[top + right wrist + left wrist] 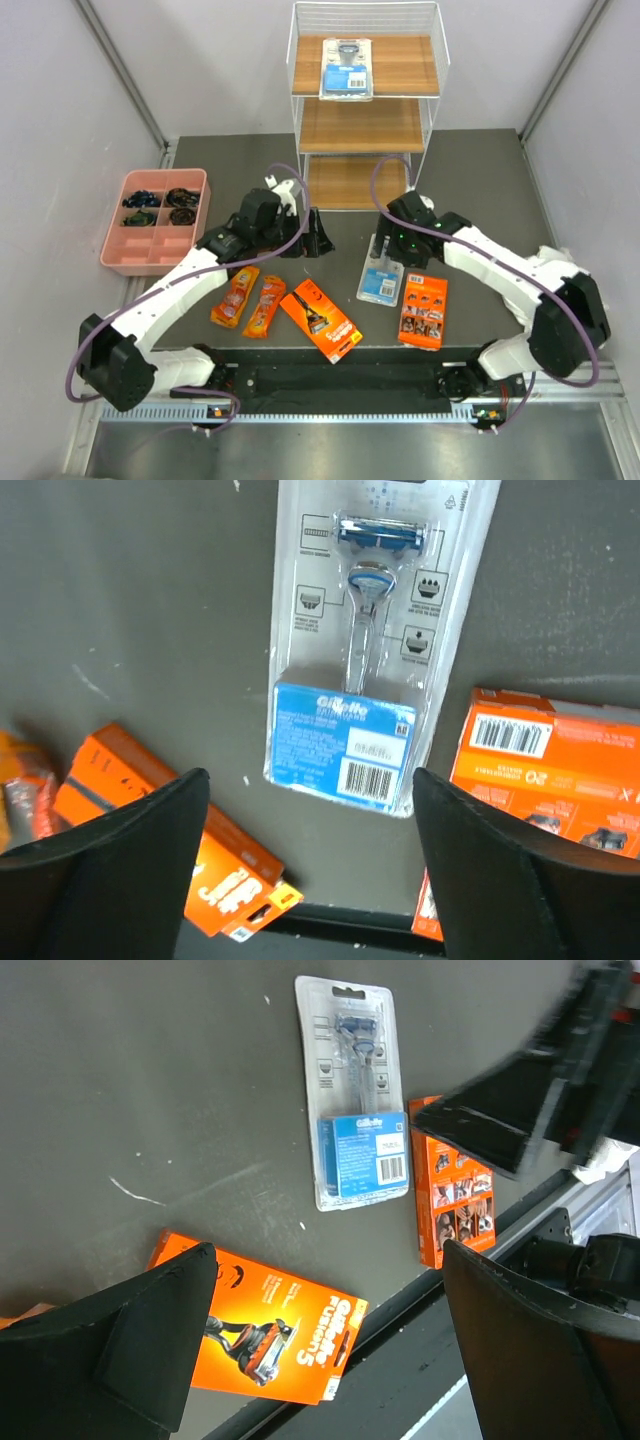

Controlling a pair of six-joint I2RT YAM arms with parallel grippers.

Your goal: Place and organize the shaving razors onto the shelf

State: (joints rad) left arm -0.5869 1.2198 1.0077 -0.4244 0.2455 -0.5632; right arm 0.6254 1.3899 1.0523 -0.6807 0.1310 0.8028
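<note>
A: Where's the target?
B: Blister pack (pixel 360 660) lies flat on the table (pixel 480 190), in front of the shelf (pixel 400 125), with the orange card (pixel 423 310) just beside it. Right gripper (pixel 310 775) hangs over it, jaws spread wide, nothing in them. Left gripper (pixel 318 235) is spread too and empty, off to the pack's left.
A: Rest of the stock?
B: Second blister pack (pixel 346 68) lies on the top board. Two orange pouches (pixel 235 296) and the long orange box (pixel 270 1330) are on the table, nearer the left arm.
A: How will it handle?
B: My guess: light, thin, stiff enough not to flop. The clear shell looks slick and it lies flat, so there's little edge to bite. I'd pinch across the narrow width at the blue card end, or on the raised bubble over the razor. It could skate on the table when fingers land.
A: Blind spots?
B: In the top view the right gripper covers the pack's far end, so I can't tell whether fingertips touch it. The right wrist view cuts off the pack's top edge. Lowest board is partly behind the arms. Pink tray (pixel 112 240) contents are too small to read.
</note>
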